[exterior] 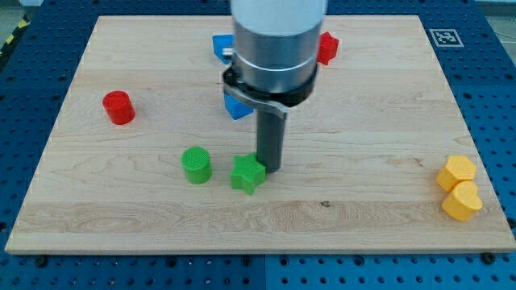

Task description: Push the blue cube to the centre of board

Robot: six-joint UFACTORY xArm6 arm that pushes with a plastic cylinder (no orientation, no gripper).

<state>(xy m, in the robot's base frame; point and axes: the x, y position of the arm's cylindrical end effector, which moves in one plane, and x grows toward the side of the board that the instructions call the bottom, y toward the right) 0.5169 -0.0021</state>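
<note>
A pale wooden board (363, 113) lies on a blue perforated table (492, 89), with a small black-and-white marker (443, 37) at its corner toward the view's top right. Our arm (276, 44) comes down from the view's top over the middle of the board and ends in a dark rod; we carry no claw, so nothing opens, closes or is held. Our tip (271, 170) rests on the wood just beside the green star-shaped block (247, 174), at its upper right edge, touching or nearly so. A green cylinder (196, 165) stands near the star on the view's left. One blue block (236, 105) peeks out from behind the arm's left side, above the tip, near the board's centre; its shape is mostly hidden. Another blue block (222, 45) sits toward the view's top, also partly covered. A red block (327, 48) shows at the arm's right side. A red cylinder (118, 107) stands well apart at the left. Two yellow blocks (456, 172) (462, 201) touch each other near the right edge.
</note>
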